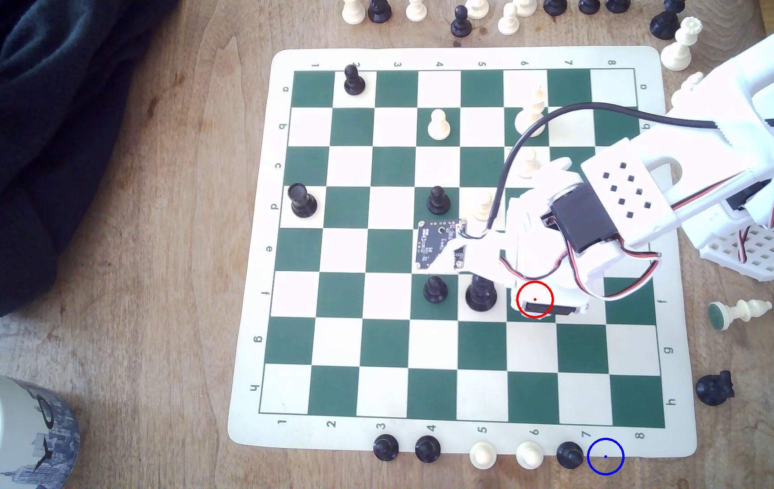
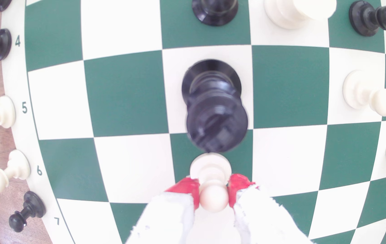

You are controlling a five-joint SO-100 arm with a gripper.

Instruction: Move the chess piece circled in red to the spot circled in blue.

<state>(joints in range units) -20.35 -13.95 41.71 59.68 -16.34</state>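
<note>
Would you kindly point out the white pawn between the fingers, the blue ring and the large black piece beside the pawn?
white pawn (image 2: 213,198), wrist view, on its ball head.
blue ring (image 1: 605,456), exterior view, on its centre dot.
large black piece (image 2: 215,122), wrist view, on its top.

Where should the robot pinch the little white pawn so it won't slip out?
Best at the thin neck just under the round head of the white pawn, coming straight down from above. The ball head is wider than the neck, so it probably catches on the fingers when lifted. The red-tipped gripper already sits there, one finger on each side, beside the tall black piece.
</note>
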